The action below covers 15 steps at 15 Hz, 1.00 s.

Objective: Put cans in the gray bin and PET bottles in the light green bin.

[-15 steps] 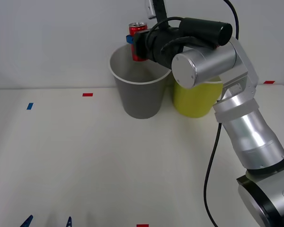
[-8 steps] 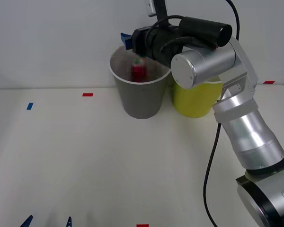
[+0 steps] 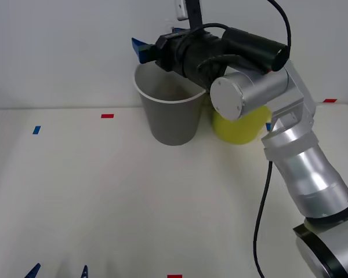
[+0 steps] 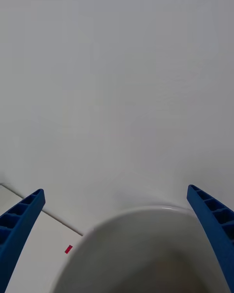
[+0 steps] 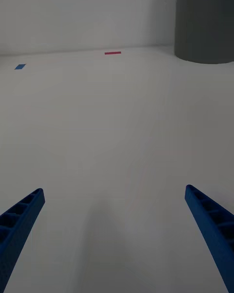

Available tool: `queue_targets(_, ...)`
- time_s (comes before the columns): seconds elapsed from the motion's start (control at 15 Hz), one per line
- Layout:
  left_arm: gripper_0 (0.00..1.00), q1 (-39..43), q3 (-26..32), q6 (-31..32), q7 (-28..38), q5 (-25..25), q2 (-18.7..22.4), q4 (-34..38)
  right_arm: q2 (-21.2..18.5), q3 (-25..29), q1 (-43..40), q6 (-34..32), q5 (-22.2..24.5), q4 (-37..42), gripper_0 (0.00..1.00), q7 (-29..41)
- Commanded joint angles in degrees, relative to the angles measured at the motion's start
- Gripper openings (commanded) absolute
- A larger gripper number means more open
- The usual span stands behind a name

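My right gripper (image 3: 140, 49) hangs just above the far rim of the tall tapered round gray bin with a white rim (image 3: 168, 98), held out at the end of my silver and black right arm (image 3: 290, 145). Its blue ribbed fingers (image 4: 22, 224) are spread wide, one at each side of the bin's mouth below them, and there is nothing between them. Beneath my open fingers I see the curved white rim and the pale inside wall of the gray bin; I cannot see down to its bottom, so I cannot tell whether a can lies in there. A plain white wall (image 4: 117, 78) stands straight ahead of the gripper.

Just beside the gray bin, on the side toward my arm's elbow, stands the tall tapered round yellow-green bin (image 3: 238, 127). My arm crosses in front of its upper part, so its mouth is hidden from me.

My left gripper (image 3: 58, 271) rests low and near my body, well apart from both bins, over the bare white tabletop (image 3: 104, 191). Its blue fingers (image 5: 19, 219) are also wide apart and hold nothing. Ahead of it lie a small red tape mark (image 5: 112, 53) and a small blue tape mark (image 5: 20, 67), with the gray bin's dark wall standing past them.
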<state>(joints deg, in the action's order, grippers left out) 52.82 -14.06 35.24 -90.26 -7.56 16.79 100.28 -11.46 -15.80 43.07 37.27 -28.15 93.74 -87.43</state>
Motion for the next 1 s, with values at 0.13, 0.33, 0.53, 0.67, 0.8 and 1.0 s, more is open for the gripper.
queue_targets(0.13,1.0,0.0,0.0,0.0,0.0,0.0,0.0,0.0,-3.1,-0.3,-6.8,-1.3,0.3,12.2,1.0,-0.9)
queue_targets(0.33,1.0,0.0,0.0,0.0,0.0,0.0,0.0,0.0,-4.7,0.2,-14.2,-6.0,2.0,18.1,1.0,-1.3)
queue_targets(0.53,1.0,0.0,0.0,0.0,0.0,0.0,0.0,0.0,-8.4,0.4,-23.2,-11.5,3.8,24.1,1.0,-0.6)
queue_targets(0.67,1.0,0.0,0.0,0.0,0.0,0.0,0.0,0.0,-10.6,1.1,-29.6,-12.9,6.5,29.4,1.0,0.0)
queue_targets(0.8,1.0,0.0,0.0,0.0,0.0,0.0,0.0,0.0,-11.9,1.1,-37.9,-18.3,7.9,31.8,1.0,0.6)
queue_targets(1.0,1.0,0.0,0.0,0.0,0.0,0.0,0.0,0.0,-13.1,0.9,-48.0,-27.0,8.0,32.0,1.0,0.3)
